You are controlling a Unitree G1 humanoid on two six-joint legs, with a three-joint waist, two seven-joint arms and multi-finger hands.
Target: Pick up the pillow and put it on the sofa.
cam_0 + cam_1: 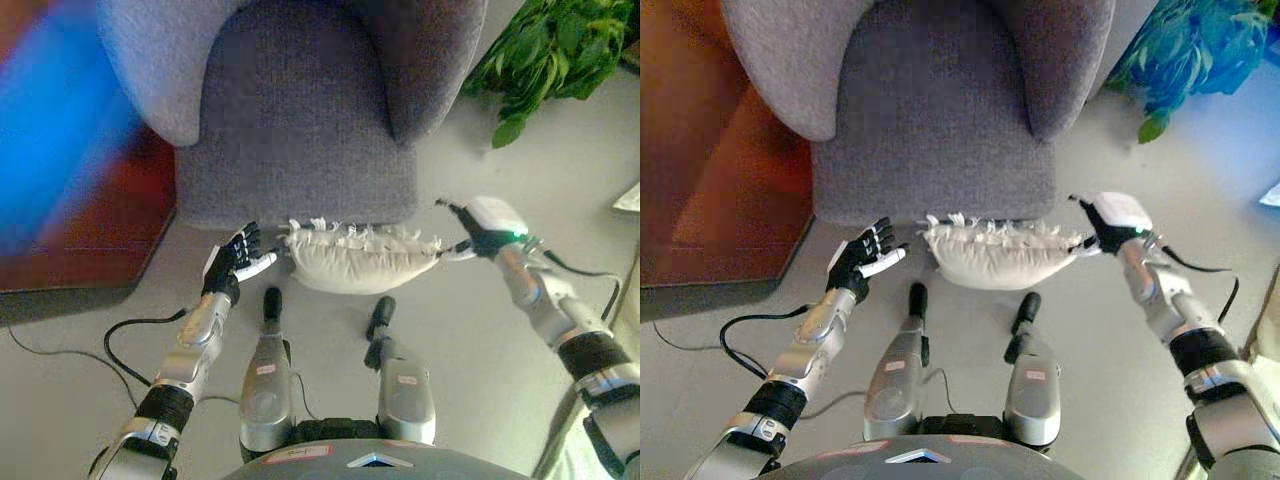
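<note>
I see the pillow (362, 258) at frame centre, on the floor (470, 330) against the front of the grey sofa (295, 110), which fills the upper middle. My left hand (232, 262) sits just left of the pillow, fingers spread wide, not touching it. My right hand (1108, 225) is at the pillow's right end; I cannot tell its fingers. A plant (545, 50) is upper right.
</note>
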